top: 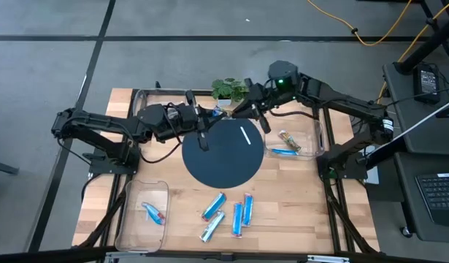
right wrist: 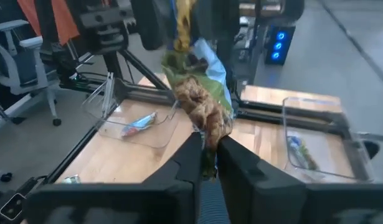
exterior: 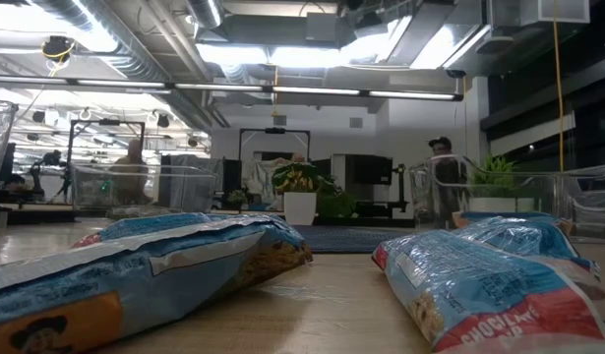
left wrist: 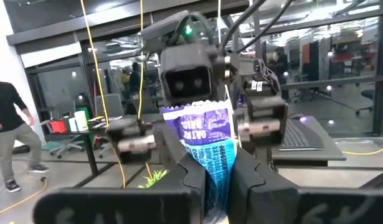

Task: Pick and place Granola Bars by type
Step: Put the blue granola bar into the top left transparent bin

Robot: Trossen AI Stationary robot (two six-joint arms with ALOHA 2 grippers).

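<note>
**Both claws hold one granola bar above the back of the bench**

I am looking down on a wooden bench (top: pixel 297 197) with a dark round mat (top: pixel 223 152) at its centre. Going left to right:

At the front left, a clear bin (top: pixel 129 219) holds one blue and red bar (top: pixel 154 213).

My left arm reaches in from the left edge. Its left claw (top: pixel 209 115) sits above the back rim of the mat. In the left wrist view, its two dark fingers (left wrist: pixel 179 165) are pinched narrow on a blue wrapped bar (left wrist: pixel 207 146), which stands upright between them.

In front of the mat, four blue bars (top: pixel 228 214) lie loose on the wood, near one another. The low view shows two of them up close, flat on the bench.

A thin white mark (top: pixel 246 136) lies on the mat. A small green plant (top: pixel 228 89) stands at the back edge.

My right arm comes in from the right edge, and its right claw (top: pixel 231 112) meets the left one over the back of the mat. In the right wrist view, its fingers (right wrist: pixel 241 165) are closed narrow on the lower end of the same bar, whose wrapper shows green and brown there.

At the right, another clear bin (top: pixel 317 131) holds two bars (top: pixel 286 145), one blue and one paler.

A person (left wrist: pixel 7 134) stands in the room beyond the bench.
</note>
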